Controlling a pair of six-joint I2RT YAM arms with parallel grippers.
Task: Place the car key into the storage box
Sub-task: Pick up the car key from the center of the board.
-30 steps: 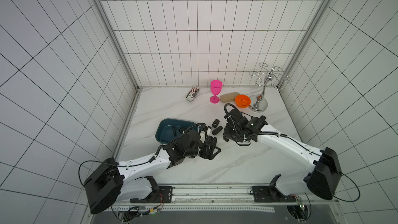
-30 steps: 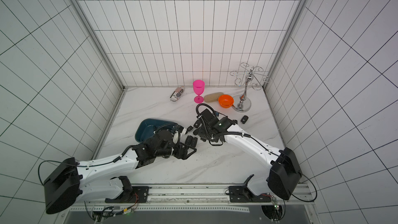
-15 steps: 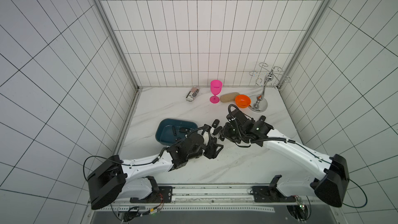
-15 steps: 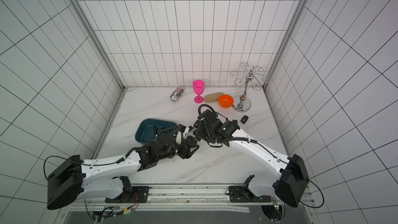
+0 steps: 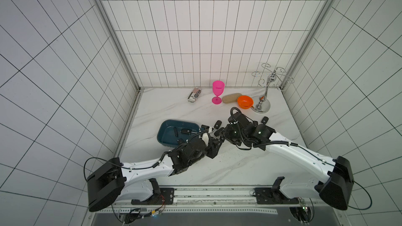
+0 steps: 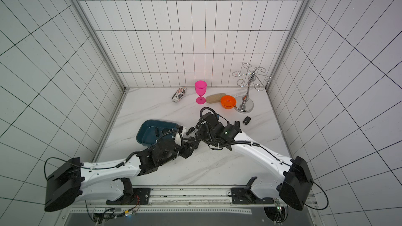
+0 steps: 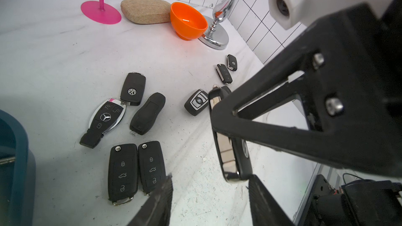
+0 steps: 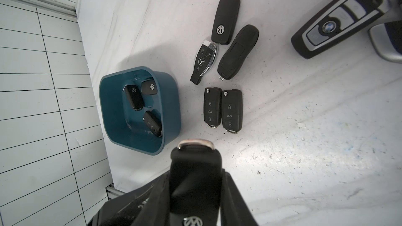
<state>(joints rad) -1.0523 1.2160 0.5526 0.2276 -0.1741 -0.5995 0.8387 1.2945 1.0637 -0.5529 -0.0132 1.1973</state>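
**Car key held in mid-air over the counter, beside the storage box.**
On the counter (image 5: pixel 228 170), the storage box (image 8: pixel 111 114) holds three fobs. Your right fingers (image 8: pixel 156 198) clamp the car key (image 8: pixel 195 166) in the air, short of the box. Your left fingers (image 7: pixel 161 198) stand apart on either side of its chrome end, gripping nothing. If the right lets go before the left holds firmly, the key likely drops among the loose fobs (image 7: pixel 123 170).

The left arm (image 5: pixel 148 168) and right arm (image 5: pixel 291 153) are white with big black boxy ends (image 5: pixel 104 183), thin black cables (image 5: pixel 280 142) and small green lights (image 5: pixel 261 131), and the right gripper (image 8: pixel 195 183) has black three-cornered fingers (image 7: pixel 282 135) with shiny silver screws (image 7: pixel 334 105).
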